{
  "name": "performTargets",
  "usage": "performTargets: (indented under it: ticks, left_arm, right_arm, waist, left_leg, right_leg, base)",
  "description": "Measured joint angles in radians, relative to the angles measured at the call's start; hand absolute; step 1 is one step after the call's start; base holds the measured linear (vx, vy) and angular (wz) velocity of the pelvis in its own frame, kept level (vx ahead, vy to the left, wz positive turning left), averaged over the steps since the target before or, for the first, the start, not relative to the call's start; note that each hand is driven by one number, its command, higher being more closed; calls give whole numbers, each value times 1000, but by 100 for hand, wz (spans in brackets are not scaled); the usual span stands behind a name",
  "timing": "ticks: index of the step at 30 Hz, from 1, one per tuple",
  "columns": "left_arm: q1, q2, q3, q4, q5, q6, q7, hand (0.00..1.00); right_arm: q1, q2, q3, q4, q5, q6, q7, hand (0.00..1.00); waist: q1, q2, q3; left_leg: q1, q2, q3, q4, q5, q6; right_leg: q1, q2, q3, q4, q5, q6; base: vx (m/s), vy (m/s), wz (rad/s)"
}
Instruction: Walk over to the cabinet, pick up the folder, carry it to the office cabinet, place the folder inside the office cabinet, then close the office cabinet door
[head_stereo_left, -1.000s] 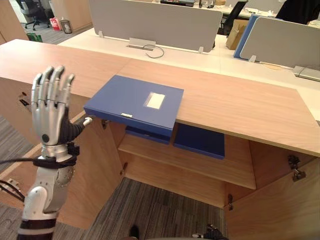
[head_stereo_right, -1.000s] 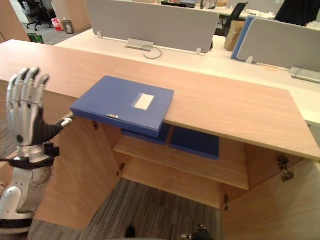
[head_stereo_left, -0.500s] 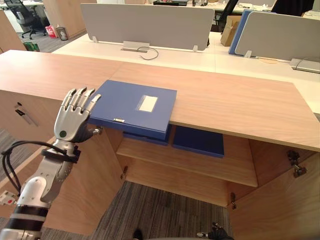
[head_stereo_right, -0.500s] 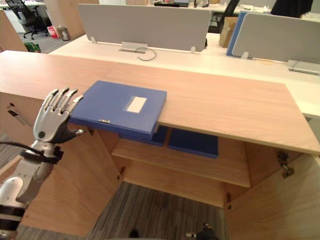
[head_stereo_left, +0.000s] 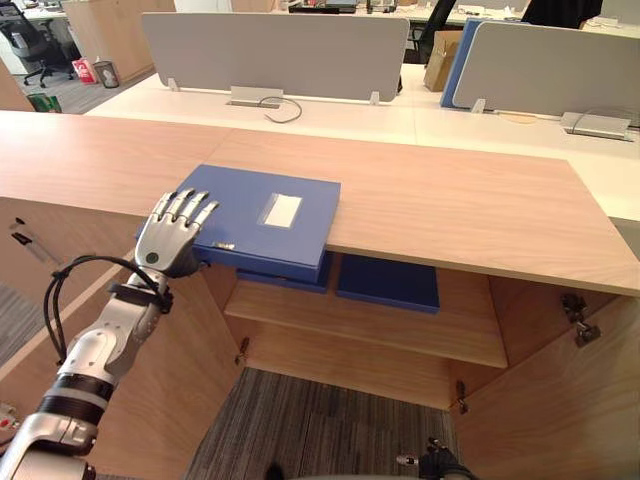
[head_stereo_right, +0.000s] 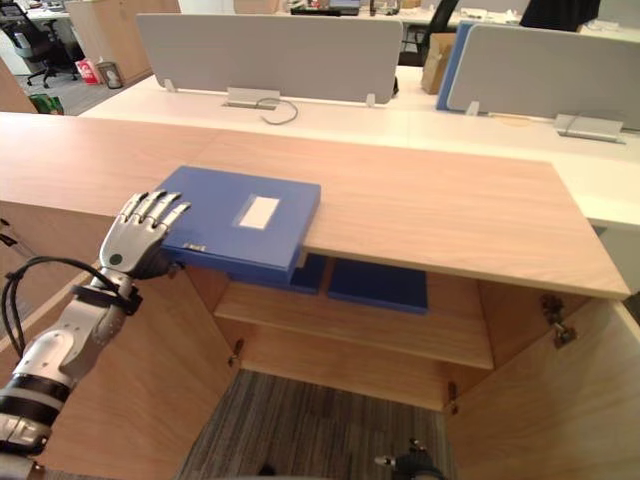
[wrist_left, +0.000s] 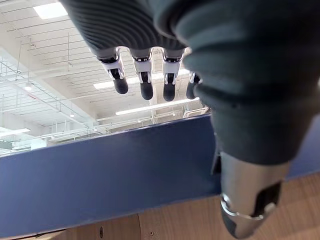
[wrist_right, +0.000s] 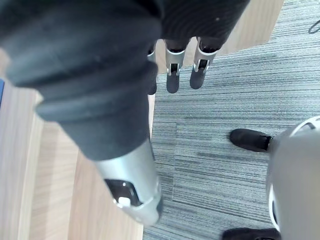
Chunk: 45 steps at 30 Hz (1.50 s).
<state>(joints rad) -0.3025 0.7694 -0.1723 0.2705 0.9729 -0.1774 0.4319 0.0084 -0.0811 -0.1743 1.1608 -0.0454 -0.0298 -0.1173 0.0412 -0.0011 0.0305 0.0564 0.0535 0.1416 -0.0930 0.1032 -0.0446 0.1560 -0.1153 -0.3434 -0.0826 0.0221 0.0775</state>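
Observation:
A blue folder (head_stereo_left: 262, 215) with a white label lies flat on the wooden cabinet top (head_stereo_left: 470, 205), its front edge hanging out over the open cabinet. My left hand (head_stereo_left: 170, 240) is at the folder's front left corner. Its straight fingers (wrist_left: 146, 80) reach over the folder's top face and the thumb sits below the blue edge (wrist_left: 100, 185), not closed on it. My right hand (wrist_right: 172, 80) hangs low with relaxed fingers pointing at the grey carpet, holding nothing.
Under the top, the cabinet stands open with a door swung out on each side (head_stereo_left: 175, 380) (head_stereo_left: 560, 400). Two more blue folders (head_stereo_left: 388, 283) lie on its inner shelf (head_stereo_left: 400, 335). Behind are white desks with grey divider screens (head_stereo_left: 275, 50).
My left hand has come down from an upright raised pose beside the cabinet and moved forward onto the folder's front left corner. The camera has also shifted.

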Motion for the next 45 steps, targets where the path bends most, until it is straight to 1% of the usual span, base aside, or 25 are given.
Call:
performTargets:
  ticks: [5,9,12,14,15,20,23,27,34,36,37,38,39,40,42,43,45]
  left_arm:
    - [-44,-21,-19,66,-1,13,-9,0]
    - [-49,-24,-44,107,-1,12,-27,0]
    - [-68,-44,-48,153,-1,12,-37,0]
    - [-85,-47,-56,164,-3,13,-44,0]
    - [-96,-50,-64,175,-8,15,-48,100]
    - [-127,-64,-66,193,-40,21,-49,100]
    - [-141,-93,-61,193,-71,32,-47,100]
    - [-145,-109,-50,193,-74,35,-44,100]
    - [-131,-183,0,187,-74,43,-42,100]
    - [-68,-263,60,104,-85,54,-39,100]
    - [-45,-289,73,69,-108,58,-36,100]
    - [7,-344,93,-24,-141,63,-25,100]
    - [62,-399,92,-132,-184,58,-24,100]
    - [92,-426,86,-183,-209,50,-24,100]
    - [199,-523,21,-339,-318,-6,-26,100]
    - [223,-543,2,-370,-350,-23,-31,100]
    - [310,-600,-78,-461,-484,-80,-85,100]
  right_arm:
    - [-16,-1,-2,0,25,3,0,0]
    - [-22,-5,-5,0,25,5,0,0]
    - [-25,-9,-42,0,26,9,0,0]
    - [-25,-16,-42,0,27,9,0,0]
    - [-27,-19,-42,0,28,9,0,0]
    - [-41,-23,-73,0,30,10,1,0]
    - [-43,-25,-76,0,30,10,1,0]
    - [-46,-26,-76,0,29,10,2,0]
    - [-58,-31,-68,2,27,12,2,0]
    - [-60,-32,-62,2,27,13,2,0]
    - [-60,-32,-60,3,28,15,2,0]
    - [-60,-32,-60,3,29,20,2,0]
    - [-61,-32,-60,9,30,25,1,0]
    - [-61,-32,-60,11,32,28,0,0]
    - [-54,-30,-60,15,44,31,0,0]
    - [-55,-30,-60,20,51,31,0,0]
    - [-52,-25,-59,34,66,32,0,0]
  waist:
    - [-8,0,0]
    - [-12,2,0]
    - [-23,3,0]
    - [-24,3,0]
    - [-25,4,0]
    - [-35,5,-1]
    - [-38,6,-1]
    - [-45,8,-3]
    - [-48,12,-5]
    - [-48,13,-6]
    - [-48,13,-6]
    - [-45,13,-6]
    - [-39,13,-6]
    - [-37,14,-6]
    - [-26,17,-8]
    - [-24,18,-8]
    - [-21,18,-8]
  left_leg:
    - [3,0,5,0,-1,0]
    - [16,0,18,0,-5,0]
    - [16,-1,19,0,-6,0]
    - [16,-1,19,0,-6,0]
    - [16,-1,19,0,-6,0]
    - [17,-1,21,0,-6,0]
    - [17,-1,22,0,-6,0]
    - [18,0,25,0,-6,0]
    - [21,0,26,0,-8,0]
    - [21,-1,24,0,-9,2]
    - [21,-1,23,0,-10,2]
    - [21,-3,22,0,-10,3]
    - [21,-5,20,0,-11,4]
    - [21,-6,18,0,-11,4]
    - [20,-12,11,0,-12,6]
    - [20,-13,10,0,-12,6]
    - [19,-14,4,0,-12,6]
  right_leg:
    - [0,-1,2,0,0,0]
    - [5,-2,16,0,0,0]
    - [4,-4,17,0,0,0]
    - [4,-4,17,0,0,0]
    - [4,-4,17,0,1,0]
    - [4,-4,17,0,1,0]
    - [4,-4,17,0,1,1]
    - [4,-3,17,0,1,1]
    - [6,-3,17,0,1,1]
    - [6,-4,17,0,1,1]
    - [6,-5,17,0,1,1]
    - [6,-6,17,0,0,1]
    - [7,-8,17,0,0,2]
    - [7,-9,16,0,0,2]
    - [10,-14,12,0,-2,4]
    - [11,-14,11,0,-2,4]
    - [12,-16,4,3,-4,7]
  base:
    - [-6,7,-1]
    - [-16,20,-10]
    - [-7,7,-2]
    - [0,0,0]
    - [0,0,0]
    - [0,0,0]
    - [0,0,0]
    - [0,0,0]
    - [0,0,0]
    - [0,0,0]
    - [0,0,0]
    - [0,0,0]
    - [0,0,3]
    - [0,0,5]
    - [0,0,8]
    - [0,0,8]
    - [-11,5,7]
